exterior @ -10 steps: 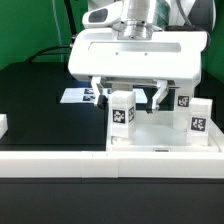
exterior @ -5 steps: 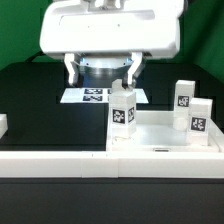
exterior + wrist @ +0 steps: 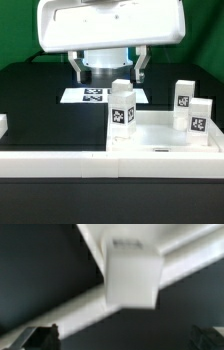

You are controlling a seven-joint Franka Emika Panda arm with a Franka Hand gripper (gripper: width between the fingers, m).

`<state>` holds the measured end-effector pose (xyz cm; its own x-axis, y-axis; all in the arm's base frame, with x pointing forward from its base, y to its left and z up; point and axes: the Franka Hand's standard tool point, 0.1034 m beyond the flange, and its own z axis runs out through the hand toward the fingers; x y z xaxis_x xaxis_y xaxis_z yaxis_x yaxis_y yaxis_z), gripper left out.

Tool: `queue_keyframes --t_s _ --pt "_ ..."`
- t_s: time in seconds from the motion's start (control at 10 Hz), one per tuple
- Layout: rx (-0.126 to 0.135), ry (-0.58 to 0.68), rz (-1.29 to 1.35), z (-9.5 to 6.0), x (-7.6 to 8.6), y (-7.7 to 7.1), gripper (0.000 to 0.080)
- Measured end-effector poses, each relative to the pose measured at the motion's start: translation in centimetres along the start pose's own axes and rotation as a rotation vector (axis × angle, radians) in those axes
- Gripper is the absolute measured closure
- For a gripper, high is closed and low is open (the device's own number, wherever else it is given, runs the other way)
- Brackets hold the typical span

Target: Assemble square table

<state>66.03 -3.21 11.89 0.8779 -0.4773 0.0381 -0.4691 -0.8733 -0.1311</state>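
The square table's white top (image 3: 160,138) lies at the exterior view's right, rim up. Four short white tagged legs stand upright on it: two at its left, one behind the other, and two at its right (image 3: 183,95) (image 3: 198,117). My gripper (image 3: 109,68) hangs open and empty above and behind the left legs, touching nothing. In the blurred wrist view a leg (image 3: 130,277) and a rim of the top (image 3: 70,308) show beyond the open gripper (image 3: 128,339), whose dark fingertips (image 3: 45,336) stand wide apart.
The marker board (image 3: 95,96) lies flat on the black table behind the top. A long white border wall (image 3: 60,160) runs along the front. A small white part (image 3: 3,125) sits at the exterior view's left edge.
My gripper has risen from just above the table top and shifted toward the exterior view's left, still open and empty. The legs and top have stayed in place.
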Motion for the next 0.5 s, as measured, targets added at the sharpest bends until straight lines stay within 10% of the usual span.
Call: queue_keyframes --t_s 0.5 --pt "-0.02 -0.036 0.019 1.3 -0.3 0.1 0.0151"
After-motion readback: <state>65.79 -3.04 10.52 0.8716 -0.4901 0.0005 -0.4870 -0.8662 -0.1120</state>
